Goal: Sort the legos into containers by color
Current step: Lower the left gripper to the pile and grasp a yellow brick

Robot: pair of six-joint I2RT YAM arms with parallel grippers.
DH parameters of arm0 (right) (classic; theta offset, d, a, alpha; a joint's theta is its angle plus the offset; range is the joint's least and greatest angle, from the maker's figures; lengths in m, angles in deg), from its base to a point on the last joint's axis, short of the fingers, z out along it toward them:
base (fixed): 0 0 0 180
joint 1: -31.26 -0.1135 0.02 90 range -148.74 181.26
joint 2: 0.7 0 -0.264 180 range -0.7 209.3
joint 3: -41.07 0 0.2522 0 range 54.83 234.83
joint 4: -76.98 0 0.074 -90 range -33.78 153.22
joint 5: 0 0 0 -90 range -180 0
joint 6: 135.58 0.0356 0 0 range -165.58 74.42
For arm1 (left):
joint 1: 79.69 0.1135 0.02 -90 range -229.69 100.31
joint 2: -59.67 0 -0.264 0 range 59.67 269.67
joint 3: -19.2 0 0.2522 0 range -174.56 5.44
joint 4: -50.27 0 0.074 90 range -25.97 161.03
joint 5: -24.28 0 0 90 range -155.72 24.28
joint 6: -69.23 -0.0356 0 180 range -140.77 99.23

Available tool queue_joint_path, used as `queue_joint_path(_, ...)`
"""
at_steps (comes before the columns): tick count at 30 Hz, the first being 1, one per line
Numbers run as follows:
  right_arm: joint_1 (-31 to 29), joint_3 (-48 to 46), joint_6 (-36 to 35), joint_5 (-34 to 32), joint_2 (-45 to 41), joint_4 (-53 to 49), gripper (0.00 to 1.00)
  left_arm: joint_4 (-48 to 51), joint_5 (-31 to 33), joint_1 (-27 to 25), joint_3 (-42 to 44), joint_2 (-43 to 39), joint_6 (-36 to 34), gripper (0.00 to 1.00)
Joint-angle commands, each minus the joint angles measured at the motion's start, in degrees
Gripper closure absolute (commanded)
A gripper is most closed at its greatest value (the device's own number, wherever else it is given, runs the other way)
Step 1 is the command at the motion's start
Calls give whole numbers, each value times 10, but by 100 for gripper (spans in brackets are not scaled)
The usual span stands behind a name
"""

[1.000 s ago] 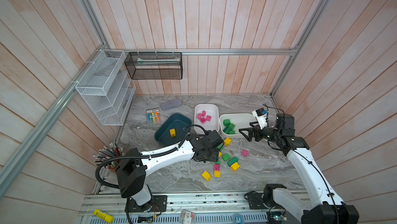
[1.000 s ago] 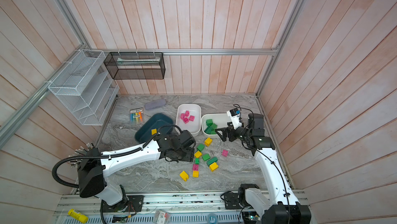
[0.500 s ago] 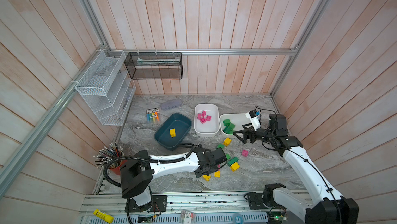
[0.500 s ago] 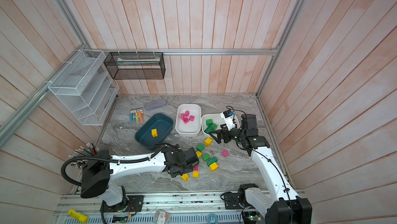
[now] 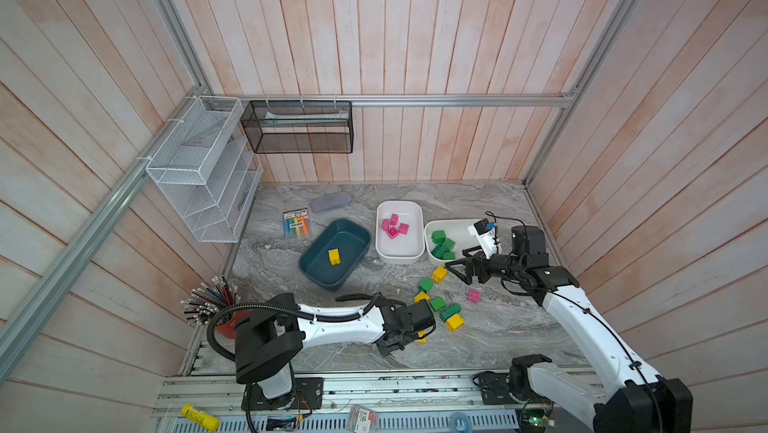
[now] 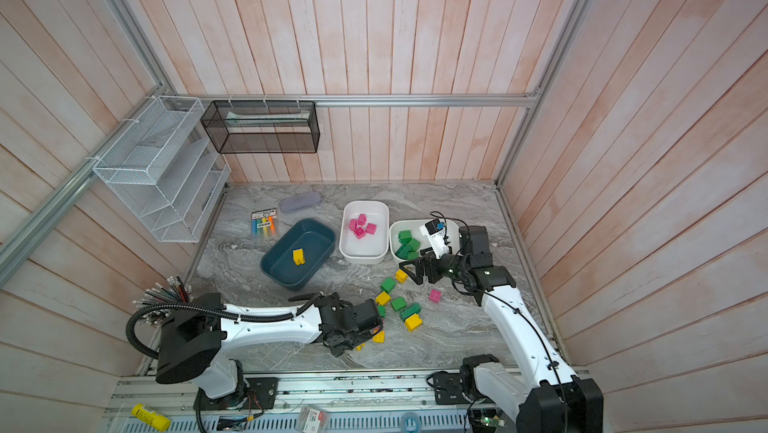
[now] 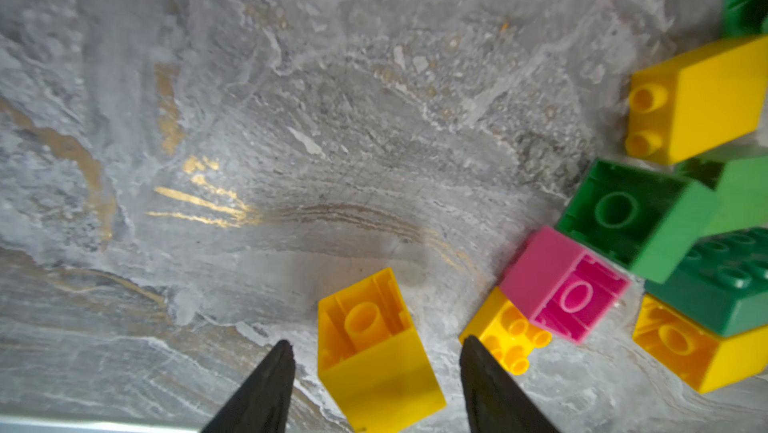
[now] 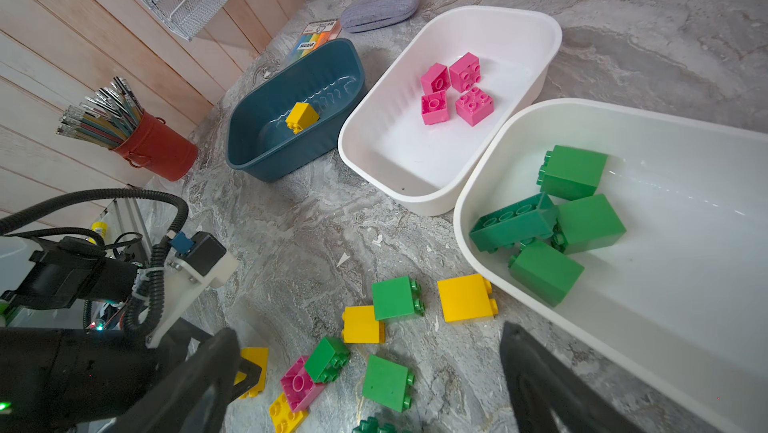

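Teal tub: dark teal-blue rounded-rectangular plastic tub (image 5: 349, 237), leftmost and set at an angle; holds one yellow studded brick (image 5: 333, 256).
Middle tub: white plastic tub (image 5: 399, 250); four pink cube bricks (image 5: 394, 227) clustered at its far end.
Right tub: second white tub (image 5: 457, 235), just beside the middle one; four green bricks (image 5: 442, 246), one longer and darker.
Loose bricks (image 5: 437, 303): yellow, green and pink, scattered in front of the white tubs; one pink cube (image 5: 473, 295) lies apart.
Nearest: yellow cube (image 7: 374, 348) on its side, hollow underside showing.

left jaws lowered, narrowing round yellow brick (image 7: 376, 354)
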Motion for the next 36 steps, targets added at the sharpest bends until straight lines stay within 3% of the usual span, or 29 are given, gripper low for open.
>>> queue_joint_path(1,-10,-13,13,4,-10,-16,3,-9,-5,-2,10,20,27,39)
queue_joint_path(4,-34,-10,26,-11,-17,-12,3,-8,-5,-2,12,23,26,44)
queue_joint_path(7,-40,21,19,17,12,-40,3,-10,-4,-2,11,27,24,50)
queue_joint_path(15,-47,67,-94,-24,42,-163,3,-7,-8,-2,19,30,11,64)
queue_joint_path(18,-50,66,-101,-18,29,-165,2,2,-8,-2,18,27,1,68)
queue_joint_path(23,-50,69,-150,-45,32,-189,2,35,7,1,8,6,-18,69)
queue_joint_path(31,-50,64,-155,-32,35,-189,2,116,43,22,-43,-56,-81,70)
queue_joint_path(36,-51,63,-123,25,21,-155,2,157,61,57,-83,-85,-148,70)
